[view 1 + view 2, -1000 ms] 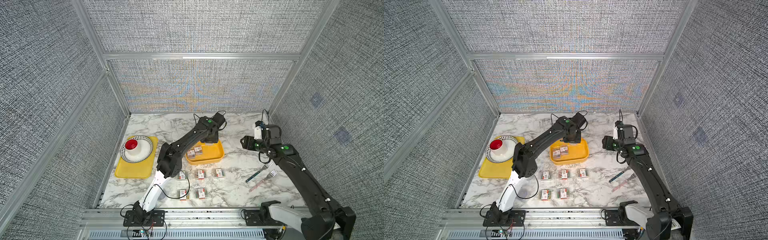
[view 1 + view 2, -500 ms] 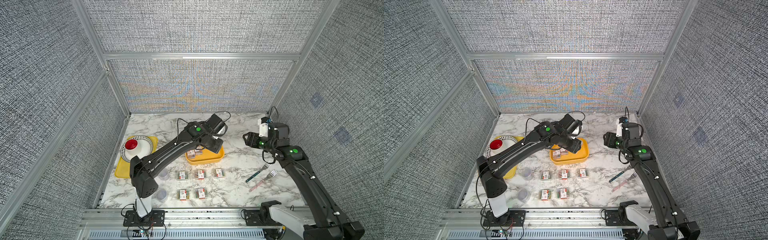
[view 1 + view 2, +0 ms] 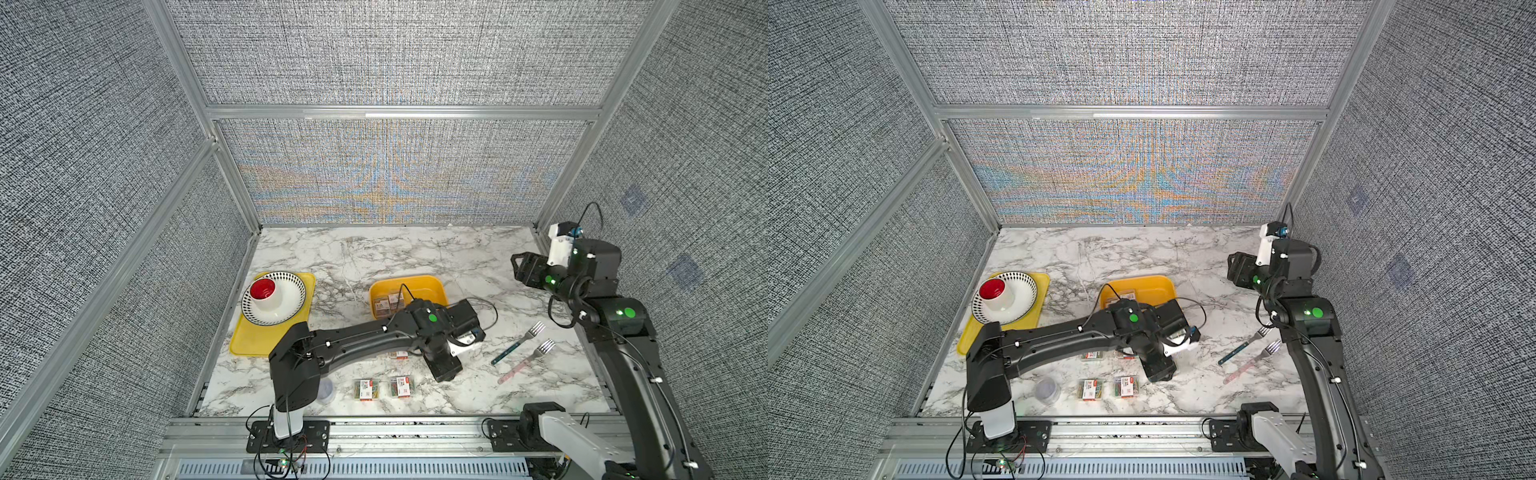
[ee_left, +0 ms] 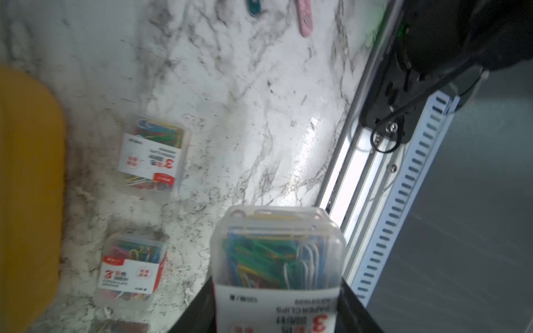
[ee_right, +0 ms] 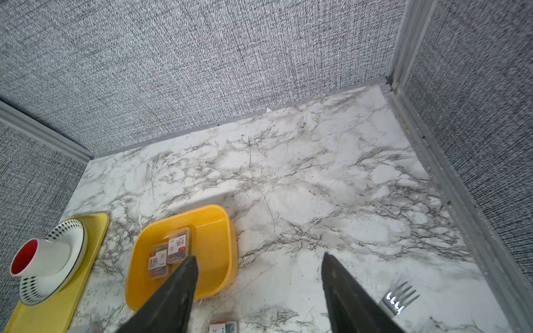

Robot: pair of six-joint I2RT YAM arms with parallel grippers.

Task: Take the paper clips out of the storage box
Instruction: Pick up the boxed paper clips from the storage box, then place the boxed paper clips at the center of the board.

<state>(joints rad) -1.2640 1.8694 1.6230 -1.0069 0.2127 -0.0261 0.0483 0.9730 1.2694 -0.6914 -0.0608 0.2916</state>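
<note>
Two paper-clip cases (image 3: 387, 303) lie in the storage box (image 3: 428, 286), in its left half. Nearer the front, the left gripper (image 3: 445, 372) clamps another case (image 4: 277, 259) lengthwise over the surface (image 3: 469, 399), beside those already out (image 3: 401, 385). Farther right, the right gripper (image 5: 259, 259) gapes empty.

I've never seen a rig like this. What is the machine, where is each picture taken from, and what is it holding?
Two black robot arms stand at the front of a marble table, each ending in a two-fingered hand. Both top views look down on everything; each wrist view comes from a camera on one arm. The left hand is shut on a clear case of coloured paper clips. The right hand is open and empty. Two more cases lie in the yellow storage box; other cases and a round tub lie on the table. Two forks lie near the right arm, and a plate with a cup sits on a flat yellow tray.
</note>
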